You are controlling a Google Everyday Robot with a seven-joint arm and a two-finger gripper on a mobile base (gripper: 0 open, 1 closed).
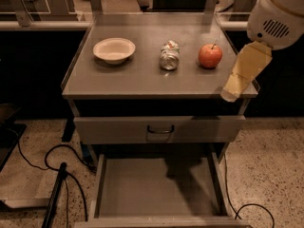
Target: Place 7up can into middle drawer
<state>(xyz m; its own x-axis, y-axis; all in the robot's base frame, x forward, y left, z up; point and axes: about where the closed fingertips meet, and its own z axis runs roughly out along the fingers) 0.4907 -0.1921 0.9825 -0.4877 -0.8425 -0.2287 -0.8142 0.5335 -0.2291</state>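
The 7up can is a crinkled silvery can on the grey cabinet top, between a white bowl and a red apple. The middle drawer is pulled out below, and its flat grey floor holds nothing. My gripper hangs from the white arm at the upper right. It is over the cabinet top's right front corner, to the right of the can and just in front of the apple. It holds nothing that I can see.
A white bowl sits left of the can and a red apple right of it. A closed drawer front with a dark handle is above the open drawer. Black cables lie on the speckled floor at left.
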